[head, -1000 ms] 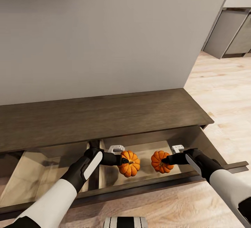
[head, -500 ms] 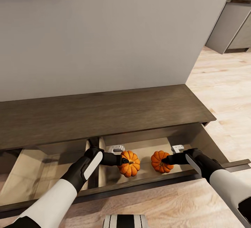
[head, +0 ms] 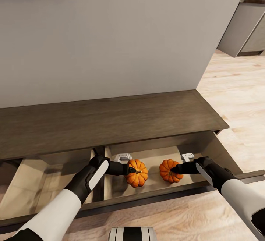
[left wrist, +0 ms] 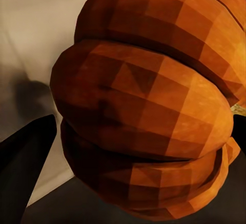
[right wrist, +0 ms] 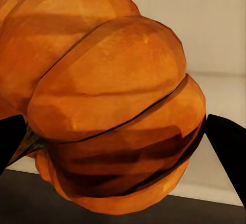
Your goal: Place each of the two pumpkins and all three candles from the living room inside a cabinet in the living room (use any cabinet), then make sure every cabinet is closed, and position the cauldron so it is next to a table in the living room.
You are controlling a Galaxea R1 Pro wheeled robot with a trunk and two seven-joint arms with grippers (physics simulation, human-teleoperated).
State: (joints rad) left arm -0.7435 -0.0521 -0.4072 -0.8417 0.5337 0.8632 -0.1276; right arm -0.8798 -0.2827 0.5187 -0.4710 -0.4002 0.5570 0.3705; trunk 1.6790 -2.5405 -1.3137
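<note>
Both arms are reaching into the open pale-lined drawer of the long dark-brown wooden cabinet. The left hand and right hand are each gripping an orange ribbed pumpkin, fingers closed around it, likely for setting down inside.

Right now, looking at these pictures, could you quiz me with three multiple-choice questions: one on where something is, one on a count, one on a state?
1. Where are the pumpkins? A on the cabinet top; B over the open drawer; C on the floor.
2. How many pumpkins show in the head view? A one; B two; C three.
3. What state is the drawer in? A pulled open; B shut; C removed.

Answers: 1 B, the left pumpkin in the left claw and the right pumpkin in the right claw sit over the pale inside of the drawer. 2 B, two orange ones. 3 A, its inside shows in front of the cabinet.
</note>
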